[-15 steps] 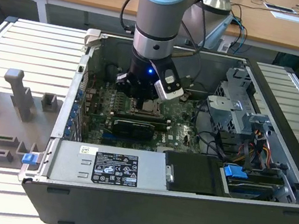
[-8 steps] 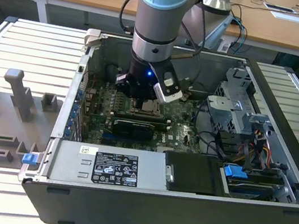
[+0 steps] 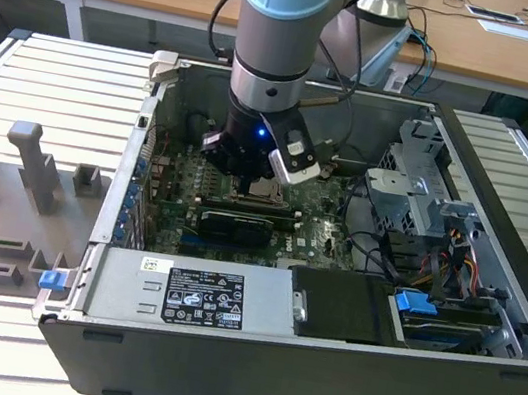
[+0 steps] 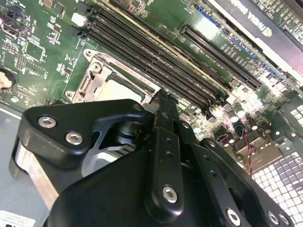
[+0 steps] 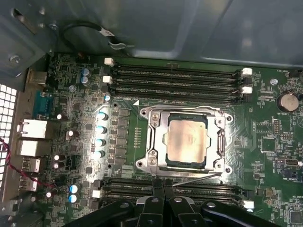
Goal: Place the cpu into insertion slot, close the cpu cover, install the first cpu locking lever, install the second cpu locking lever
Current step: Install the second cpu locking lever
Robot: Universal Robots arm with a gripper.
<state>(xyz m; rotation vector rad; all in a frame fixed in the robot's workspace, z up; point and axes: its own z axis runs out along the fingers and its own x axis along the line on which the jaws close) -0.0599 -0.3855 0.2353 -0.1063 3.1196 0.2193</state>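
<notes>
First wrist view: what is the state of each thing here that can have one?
cpu: seated in the insertion slot.
cpu cover: down flat around the cpu.
locking lever: slanted beside the cover, not lying along it.
memory slots: all but one empty.
end effector: shut, by the lever's end.

cpu [image 5: 187, 141] in slot [image 5: 218, 142] | cover [image 5: 156, 144] flat around cpu | memory slots [image 5: 175, 78] along two opposite sides of slot | gripper [image 5: 163, 185] just beside slot edge
</notes>
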